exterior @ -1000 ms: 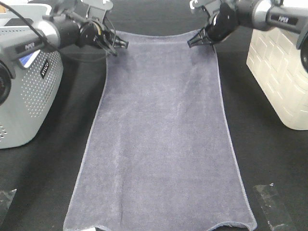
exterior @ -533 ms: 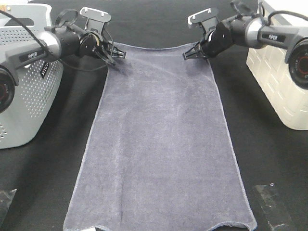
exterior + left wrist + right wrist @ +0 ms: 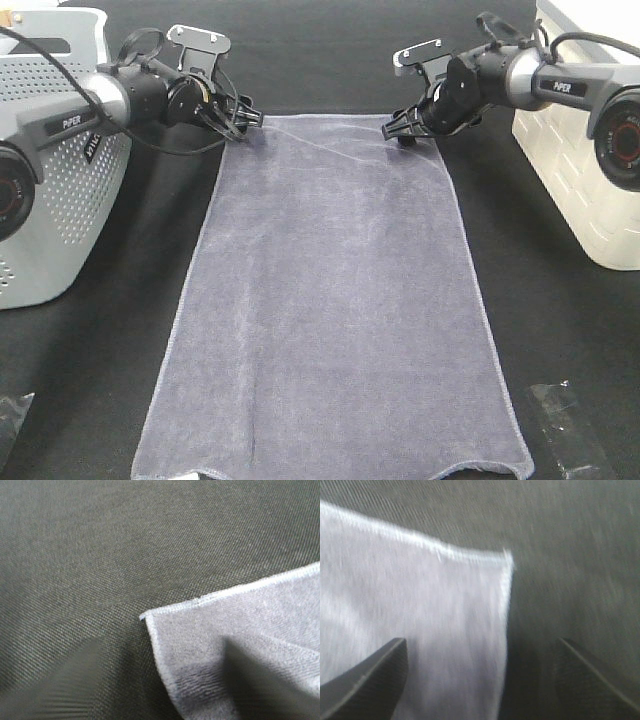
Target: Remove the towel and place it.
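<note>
The greyish-lavender towel [image 3: 335, 300] lies spread flat and lengthwise on the black table, its near end at the front edge of the exterior view. My left gripper [image 3: 245, 122] is at the towel's far left corner. Its wrist view shows that corner [image 3: 250, 625] lying on the table between two spread fingers [image 3: 65, 690]. My right gripper [image 3: 398, 130] is at the far right corner. Its wrist view shows the corner [image 3: 420, 595] between two fingers [image 3: 365, 680] set wide apart. Both grippers look open and hold nothing.
A grey perforated basket [image 3: 50, 200] stands at the left. A cream woven-pattern basket [image 3: 580, 150] stands at the right. Clear tape pieces lie near the front right [image 3: 565, 430] and front left [image 3: 10, 415] of the black table [image 3: 560, 320].
Both grippers moved nearer and lower with the towel's far corners. The far edge came down flat on the table, and the jaws now stand apart around the corners.
</note>
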`<action>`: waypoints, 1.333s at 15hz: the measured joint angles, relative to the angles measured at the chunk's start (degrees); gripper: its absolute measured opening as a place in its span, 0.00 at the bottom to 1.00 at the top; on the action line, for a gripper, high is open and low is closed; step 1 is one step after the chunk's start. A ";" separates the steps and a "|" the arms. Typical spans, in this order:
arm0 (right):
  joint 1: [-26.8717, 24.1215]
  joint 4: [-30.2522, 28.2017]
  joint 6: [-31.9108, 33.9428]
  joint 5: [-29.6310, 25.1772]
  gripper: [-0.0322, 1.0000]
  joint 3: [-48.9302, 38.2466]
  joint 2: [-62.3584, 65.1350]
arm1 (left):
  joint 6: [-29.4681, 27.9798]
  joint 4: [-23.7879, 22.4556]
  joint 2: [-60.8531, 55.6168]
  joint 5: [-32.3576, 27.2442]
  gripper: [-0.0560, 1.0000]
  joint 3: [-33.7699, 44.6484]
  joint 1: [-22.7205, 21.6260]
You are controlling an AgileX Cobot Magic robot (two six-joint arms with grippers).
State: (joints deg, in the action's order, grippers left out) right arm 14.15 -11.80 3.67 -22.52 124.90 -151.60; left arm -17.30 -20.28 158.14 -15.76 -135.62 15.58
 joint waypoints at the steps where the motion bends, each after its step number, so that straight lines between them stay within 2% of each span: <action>1: 0.00 0.97 0.06 -1.78 0.76 0.00 0.69 | -0.06 0.69 -0.69 -1.66 0.81 0.00 0.00; 6: 0.00 8.59 0.06 -8.42 0.76 0.00 7.96 | 0.00 4.58 -6.53 -9.11 0.82 0.00 0.40; 11: 0.00 12.72 0.06 -20.00 0.76 0.00 16.56 | 0.17 5.33 -14.21 -16.96 0.82 0.00 3.67; 15: 0.00 14.55 0.06 -28.53 0.76 0.00 23.55 | 0.40 5.27 -21.49 -27.22 0.81 0.00 4.87; 20: 0.00 19.02 -2.52 -44.00 0.76 0.29 31.40 | 5.73 5.39 -30.60 -44.46 0.81 0.00 4.87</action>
State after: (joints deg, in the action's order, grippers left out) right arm 14.15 7.22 1.15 -66.52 125.19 -120.21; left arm -11.57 -14.90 127.54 -60.22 -135.62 20.45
